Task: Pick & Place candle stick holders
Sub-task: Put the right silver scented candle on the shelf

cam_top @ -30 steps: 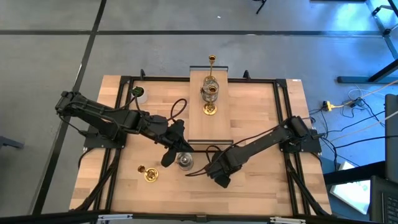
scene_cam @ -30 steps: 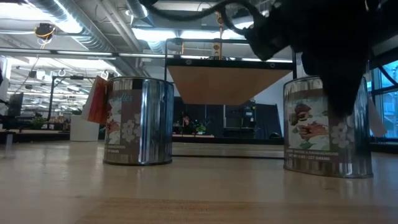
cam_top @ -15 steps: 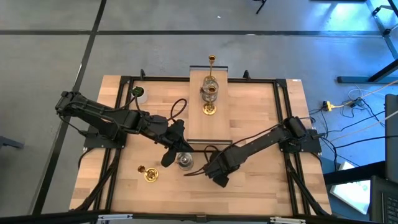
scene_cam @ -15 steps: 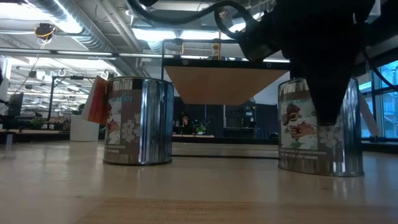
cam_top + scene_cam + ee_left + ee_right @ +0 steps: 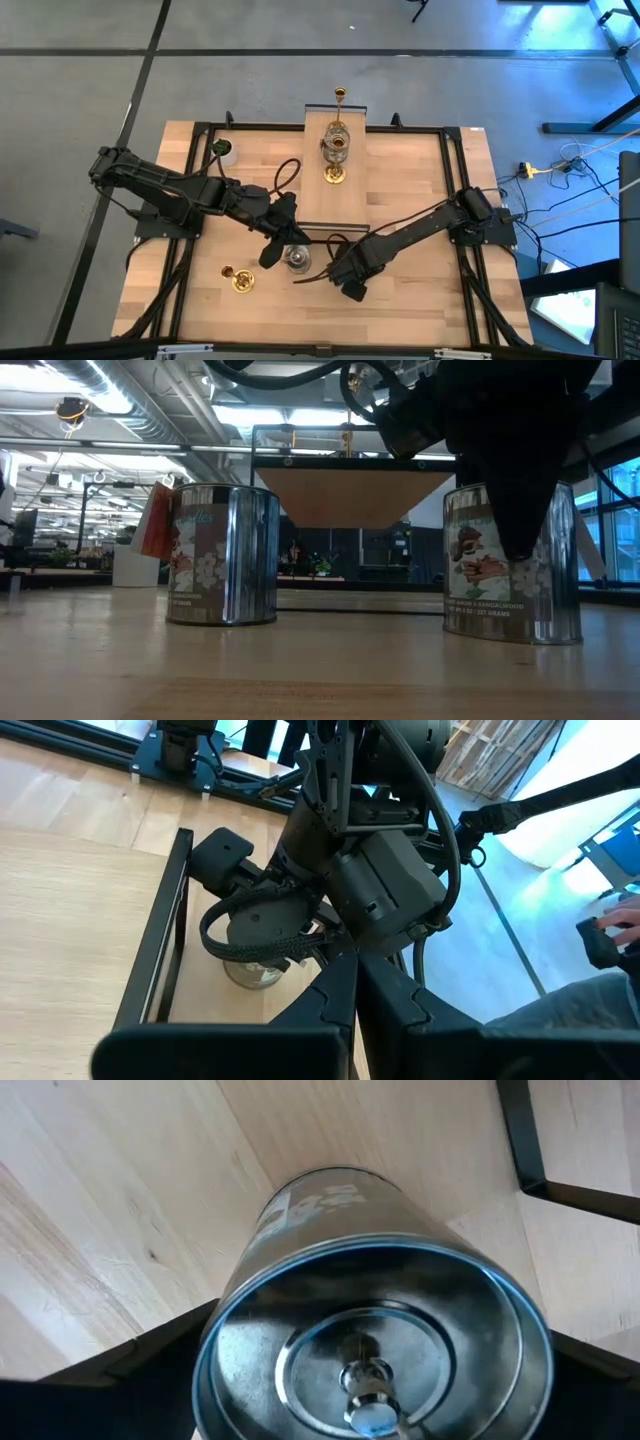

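Two squat silver holders face you in the low view, each a shiny tin with a flowered label; the free silver holder stands alone, the other silver holder sits under a dark gripper. Your right gripper is at the table's near middle with its jaws spread wide; its fingers stand on either side of that tin, and you look straight down into its mirrored well; whether they touch the wall, I cannot tell. Your left gripper is closed and empty, just beside the free holder and close against the right arm, so the two crowd each other. A slim brass holder with a round base stands near the front left. On the raised board at the back stand a tall gold holder, a glassy silver holder and a low gold holder in a line. A white cup sits at the back left.
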